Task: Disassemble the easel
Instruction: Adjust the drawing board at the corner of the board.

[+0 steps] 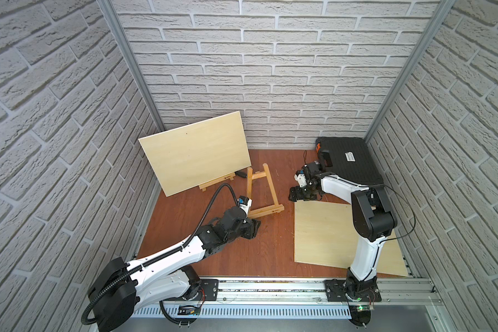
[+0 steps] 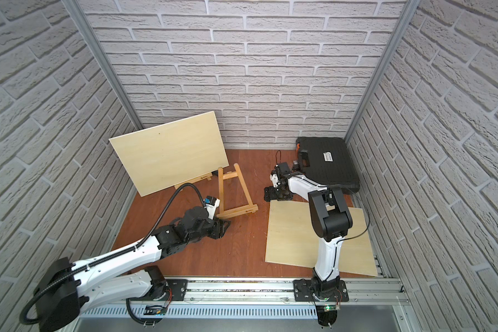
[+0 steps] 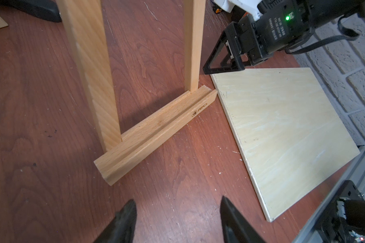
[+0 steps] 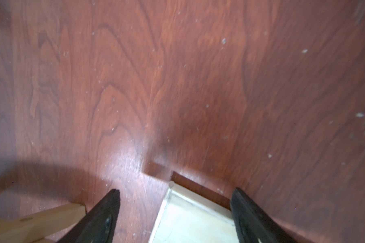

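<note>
An empty wooden easel (image 1: 260, 192) (image 2: 233, 192) stands mid-table, its grooved ledge (image 3: 156, 134) towards the front. My left gripper (image 1: 255, 227) (image 3: 177, 203) is open just in front of that ledge, well above the table, with nothing between its fingers. My right gripper (image 1: 295, 197) (image 4: 176, 191) is open too. It hangs over the far left corner of a pale panel (image 1: 325, 232) (image 4: 190, 216) that lies flat on the table, right of the easel. A second easel (image 1: 217, 181) at the back left carries a large pale board (image 1: 194, 151) (image 2: 167, 151).
A black tool case (image 1: 348, 161) (image 2: 328, 161) lies in the back right corner, behind the right arm. A small black object (image 1: 241, 174) sits between the two easels. Brick walls close in three sides, and a metal rail (image 1: 270, 287) runs along the front.
</note>
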